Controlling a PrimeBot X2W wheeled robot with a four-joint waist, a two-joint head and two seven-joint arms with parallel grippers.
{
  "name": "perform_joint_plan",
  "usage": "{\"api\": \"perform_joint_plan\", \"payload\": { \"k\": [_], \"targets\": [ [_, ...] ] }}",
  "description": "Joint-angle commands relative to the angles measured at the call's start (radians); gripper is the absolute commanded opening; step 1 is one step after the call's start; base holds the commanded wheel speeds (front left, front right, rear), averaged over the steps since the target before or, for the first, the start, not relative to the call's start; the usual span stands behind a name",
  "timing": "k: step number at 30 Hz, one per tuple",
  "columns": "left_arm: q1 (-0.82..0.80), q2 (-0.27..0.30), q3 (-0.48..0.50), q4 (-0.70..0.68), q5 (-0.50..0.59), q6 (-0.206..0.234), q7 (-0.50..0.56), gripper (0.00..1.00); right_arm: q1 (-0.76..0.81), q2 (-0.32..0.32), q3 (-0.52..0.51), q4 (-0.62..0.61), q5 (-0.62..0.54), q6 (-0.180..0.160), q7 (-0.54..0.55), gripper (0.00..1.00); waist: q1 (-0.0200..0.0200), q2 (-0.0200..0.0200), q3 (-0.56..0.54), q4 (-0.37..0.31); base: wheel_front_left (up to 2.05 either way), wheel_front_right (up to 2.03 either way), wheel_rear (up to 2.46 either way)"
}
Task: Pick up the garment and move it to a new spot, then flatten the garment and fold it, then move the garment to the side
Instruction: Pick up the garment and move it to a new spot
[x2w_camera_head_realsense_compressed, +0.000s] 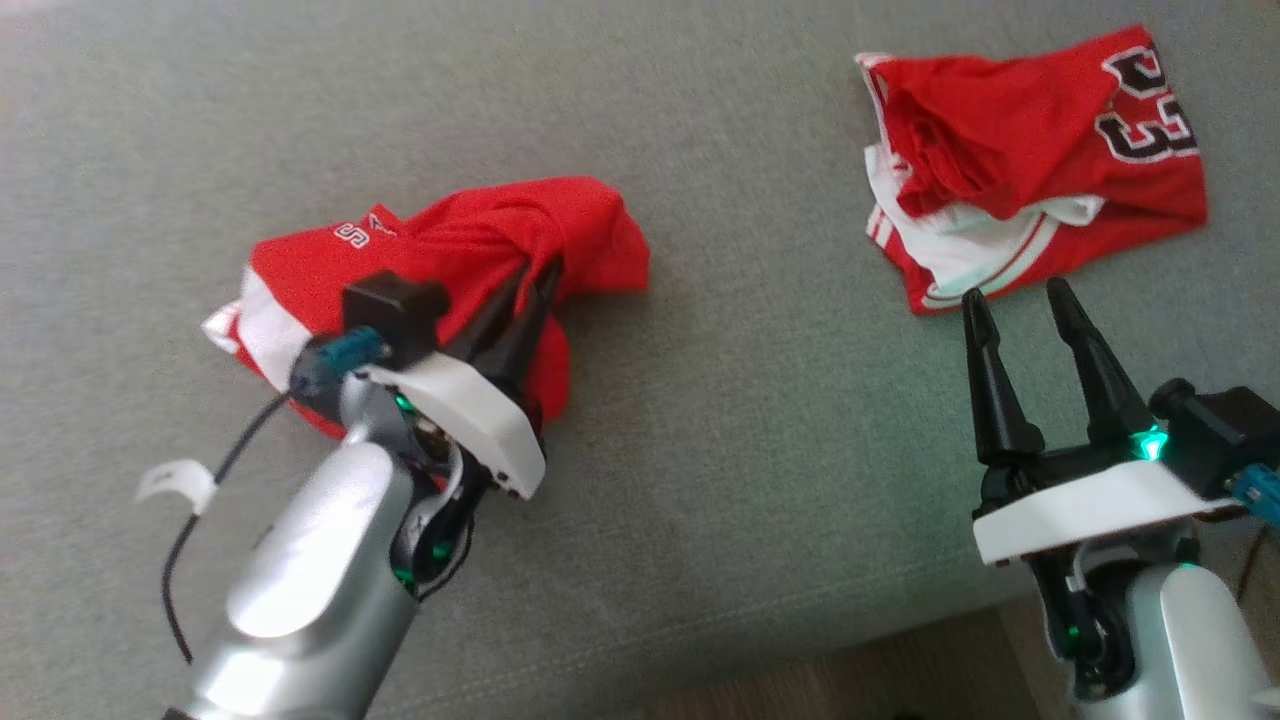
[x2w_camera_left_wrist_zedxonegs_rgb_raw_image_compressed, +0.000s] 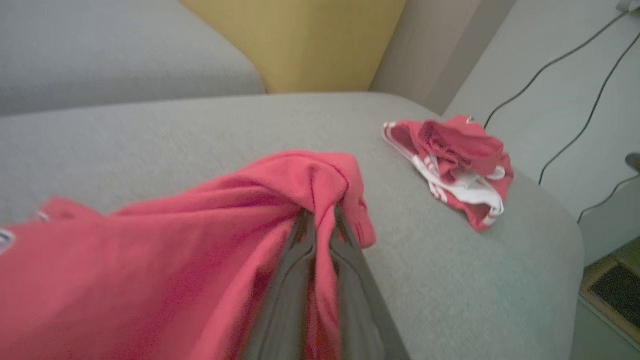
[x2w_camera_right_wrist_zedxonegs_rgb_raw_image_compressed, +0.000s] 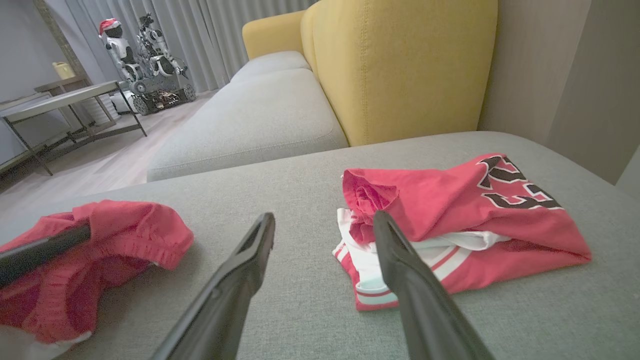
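Observation:
A crumpled red garment (x2w_camera_head_realsense_compressed: 450, 230) with white trim lies bunched on the grey sofa seat at the left. My left gripper (x2w_camera_head_realsense_compressed: 540, 270) is shut on a fold of its red cloth, and the fabric rises to a peak around the fingertips. The left wrist view shows that same pinch up close, with the garment (x2w_camera_left_wrist_zedxonegs_rgb_raw_image_compressed: 150, 250) draping away from the left gripper (x2w_camera_left_wrist_zedxonegs_rgb_raw_image_compressed: 320, 212). In the right wrist view the garment (x2w_camera_right_wrist_zedxonegs_rgb_raw_image_compressed: 125, 235) sits at the far left. My right gripper (x2w_camera_head_realsense_compressed: 1012, 292) stands open and holds nothing, its tips just short of a second red jersey (x2w_camera_head_realsense_compressed: 1030, 150).
The second jersey (x2w_camera_right_wrist_zedxonegs_rgb_raw_image_compressed: 465, 215), red with white trim and black numbers, lies in a heap at the right, just beyond my right gripper (x2w_camera_right_wrist_zedxonegs_rgb_raw_image_compressed: 324, 217). The grey seat (x2w_camera_head_realsense_compressed: 750, 450) ends near the bottom of the head view. A yellow backrest (x2w_camera_right_wrist_zedxonegs_rgb_raw_image_compressed: 400, 65) stands behind. Cables (x2w_camera_left_wrist_zedxonegs_rgb_raw_image_compressed: 575, 75) hang on the wall beside the seat.

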Motion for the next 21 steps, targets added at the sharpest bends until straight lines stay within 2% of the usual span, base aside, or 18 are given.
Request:
{"api": "perform_joint_plan", "payload": {
  "k": [1, 3, 4, 5, 10, 13, 16, 21],
  "targets": [
    [-0.041, 0.005, 0.024, -0.007, 0.005, -0.008, -0.014, 0.00, -0.036, -0.005, 0.025, -0.029, 0.008, -0.001, -0.012, 1.00, 0.0000, 0.0000, 0.034, -0.026, 0.00, 0.00, 0.00],
    [-0.051, -0.009, 0.010, 0.044, 0.008, -0.021, -0.036, 0.00, -0.042, -0.005, 0.027, -0.021, 0.012, -0.001, -0.019, 1.00, 0.0000, 0.0000, 0.041, -0.025, 0.00, 0.00, 0.00],
    [-0.053, -0.016, 0.007, 0.064, 0.006, -0.026, -0.049, 0.65, -0.044, -0.005, 0.029, -0.016, 0.013, -0.001, -0.022, 1.00, 0.0000, 0.0000, 0.042, -0.023, 0.00, 0.00, 0.00],
    [-0.056, -0.022, 0.003, 0.078, 0.006, -0.030, -0.063, 1.00, -0.047, -0.005, 0.030, -0.010, 0.015, -0.001, -0.023, 1.00, 0.0000, 0.0000, 0.041, -0.019, 0.00, 0.00, 0.00],
    [-0.043, -0.043, -0.003, 0.084, -0.008, -0.049, -0.134, 1.00, -0.047, -0.005, 0.026, 0.013, 0.013, -0.001, -0.026, 1.00, 0.0000, 0.0000, 0.010, 0.019, 0.00, 0.00, 0.00],
    [-0.020, -0.038, 0.010, 0.038, -0.003, -0.038, -0.165, 1.00, -0.045, -0.005, 0.024, 0.021, 0.010, -0.001, -0.021, 1.00, 0.0000, 0.0000, -0.019, 0.048, 0.00, 0.00, 0.00],
    [0.011, -0.014, 0.040, -0.028, 0.010, -0.006, -0.181, 1.00, -0.041, -0.005, 0.020, 0.023, -0.003, -0.001, -0.012, 1.00, 0.0000, 0.0000, -0.048, 0.079, 0.00, 0.00, 0.00],
    [0.068, 0.046, 0.121, -0.122, 0.034, 0.076, -0.192, 1.00, -0.032, -0.005, 0.016, 0.023, -0.018, -0.001, 0.004, 1.00, 0.0000, 0.0000, -0.094, 0.128, 0.00, 0.00, 0.00]
  ]
}}
